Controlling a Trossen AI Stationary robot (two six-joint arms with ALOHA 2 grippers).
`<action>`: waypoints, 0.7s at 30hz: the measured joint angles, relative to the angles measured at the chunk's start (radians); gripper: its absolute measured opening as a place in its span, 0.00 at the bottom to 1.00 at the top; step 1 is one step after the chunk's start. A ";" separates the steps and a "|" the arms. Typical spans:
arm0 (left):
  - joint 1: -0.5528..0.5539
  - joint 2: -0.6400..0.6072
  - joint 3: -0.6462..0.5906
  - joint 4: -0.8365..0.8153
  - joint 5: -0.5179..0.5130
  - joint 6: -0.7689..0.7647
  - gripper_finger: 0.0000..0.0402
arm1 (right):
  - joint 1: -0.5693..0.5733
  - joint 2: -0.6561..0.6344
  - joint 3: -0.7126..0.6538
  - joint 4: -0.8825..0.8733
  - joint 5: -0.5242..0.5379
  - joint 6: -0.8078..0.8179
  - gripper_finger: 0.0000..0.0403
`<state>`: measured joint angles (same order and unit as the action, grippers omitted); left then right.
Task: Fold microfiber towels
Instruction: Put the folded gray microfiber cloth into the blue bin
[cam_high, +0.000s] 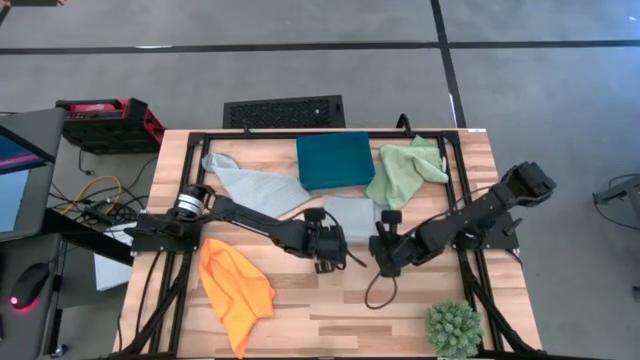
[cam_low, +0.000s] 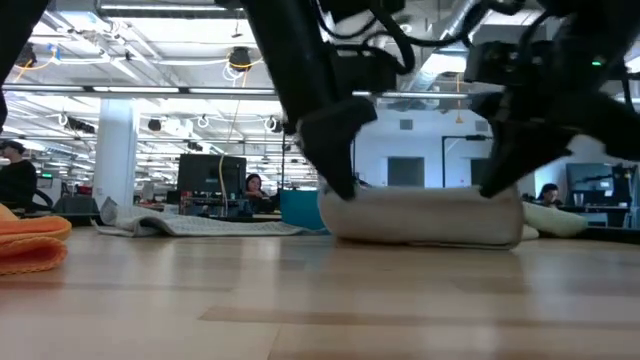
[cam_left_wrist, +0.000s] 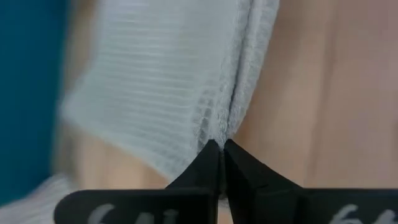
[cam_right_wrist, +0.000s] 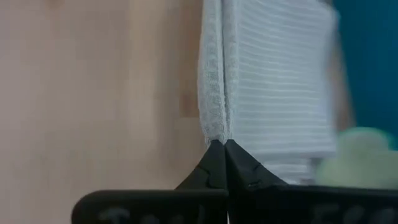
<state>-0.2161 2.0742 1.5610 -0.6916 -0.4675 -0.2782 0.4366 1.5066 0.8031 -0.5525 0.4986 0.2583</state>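
Note:
A pale blue-grey towel (cam_high: 352, 212) lies in the middle of the table, in front of the dark teal box (cam_high: 334, 160). My left gripper (cam_high: 343, 242) is shut on its near left corner and my right gripper (cam_high: 381, 244) on its near right corner. In the low view the towel (cam_low: 425, 218) spans between the two grippers, its bulk resting on the wood. A second pale towel (cam_high: 250, 185) lies far left, a green one (cam_high: 405, 170) far right and an orange one (cam_high: 236, 292) near left. My left gripper pinches the towel's near left corner (cam_left_wrist: 219, 127) between its two fingertips, slanting down from the table's left. The cloth puckers into a ridge at the tips. That corner is raised a little while the rest lies on the table; one layer or several, I cannot tell. My right gripper pinches the towel's near right corner (cam_right_wrist: 217, 127) between its two fingertips, slanting down from the table's right. The cloth is gathered into a narrow ridge there. The corner is lifted slightly and the towel's far part stays on the table.
A spiky green plant ball (cam_high: 453, 328) stands at the near right corner. The teal box sits just beyond the held towel. Bare wood (cam_high: 340, 310) stretches between the orange towel and the plant ball.

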 joint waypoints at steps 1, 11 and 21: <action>0.004 -0.014 0.001 -0.016 -0.024 -0.008 0.00 | -0.013 -0.001 0.011 -0.018 0.024 -0.005 0.00; 0.115 -0.115 0.002 -0.132 -0.122 -0.056 0.00 | -0.190 -0.002 0.093 -0.065 0.188 -0.192 0.00; 0.255 -0.153 0.005 -0.140 -0.153 -0.021 0.00 | -0.380 -0.003 0.152 -0.026 0.314 -0.359 0.00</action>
<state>0.0388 1.9207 1.5664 -0.8313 -0.6204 -0.2989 0.0563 1.5040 0.9550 -0.5781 0.8123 -0.1008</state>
